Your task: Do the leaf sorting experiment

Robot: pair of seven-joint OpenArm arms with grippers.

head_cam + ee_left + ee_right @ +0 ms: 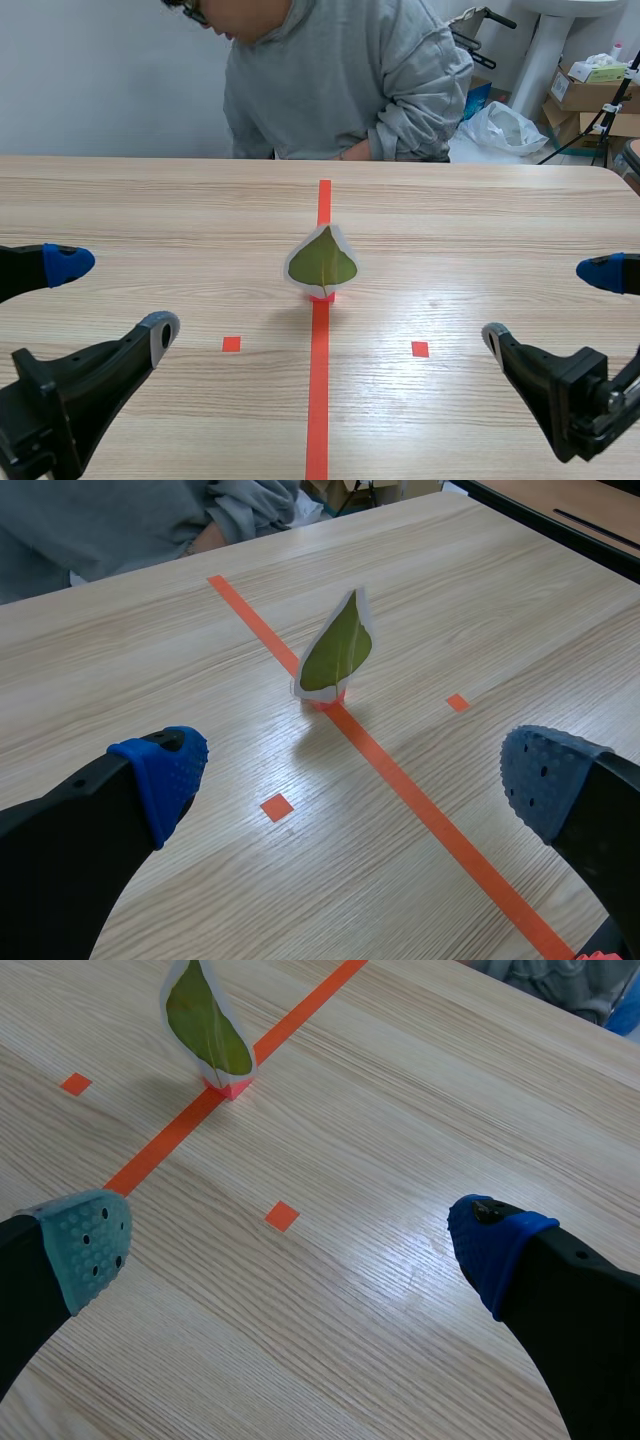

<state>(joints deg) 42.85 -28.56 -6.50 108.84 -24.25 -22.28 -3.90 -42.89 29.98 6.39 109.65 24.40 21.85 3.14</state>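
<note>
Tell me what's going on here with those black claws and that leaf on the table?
Nothing is being handled at this moment. A leaf sealed in clear plastic stands upright in a small red holder on the tape line in the middle of the table. The left gripper and right gripper are held well above the table at either side, both open and empty, well short of the leaf. A person in a grey sweatshirt leans in from the far side, not touching it.
</note>
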